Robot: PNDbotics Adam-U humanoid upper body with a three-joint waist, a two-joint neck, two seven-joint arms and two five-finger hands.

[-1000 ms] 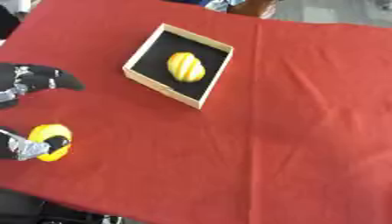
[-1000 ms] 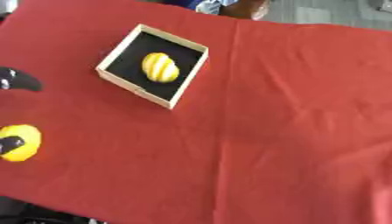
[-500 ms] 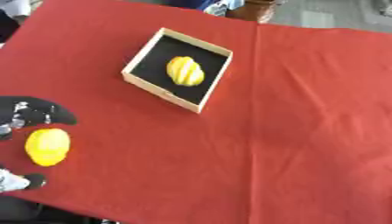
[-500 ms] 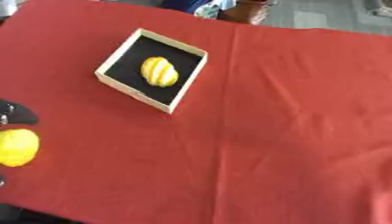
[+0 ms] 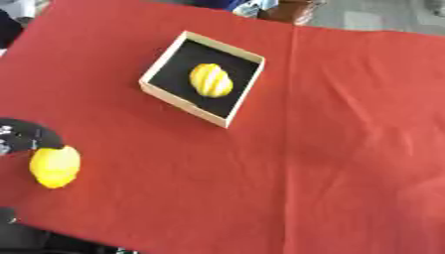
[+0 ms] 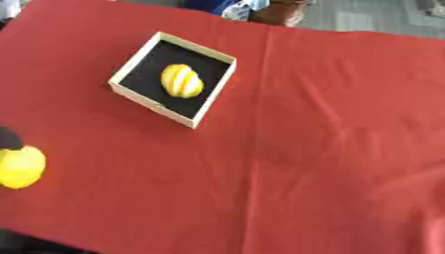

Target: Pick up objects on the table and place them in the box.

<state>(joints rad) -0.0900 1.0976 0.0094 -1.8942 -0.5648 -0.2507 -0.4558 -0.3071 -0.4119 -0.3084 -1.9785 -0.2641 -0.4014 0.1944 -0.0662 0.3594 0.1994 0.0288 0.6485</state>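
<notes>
A yellow lemon (image 5: 55,166) shows at the far left over the red cloth. My left hand (image 5: 24,138) comes in from the left edge, with a black finger curled over the lemon's top; the rest of the hand is cut off by the picture's edge. A shallow wooden box (image 5: 187,110) with a black inside lies askew at the upper left. In it lies a yellow, pale-striped croissant (image 5: 211,80). The lemon is well below and left of the box. My right hand is not in view.
The red cloth (image 5: 347,149) covers the whole table and is creased on the right. The table's near edge runs along the bottom left corner, close under the lemon.
The lemon looks about the same size and sits in about the same place as a second ago. The box and its striped croissant have stayed put; the view has shifted slightly.
</notes>
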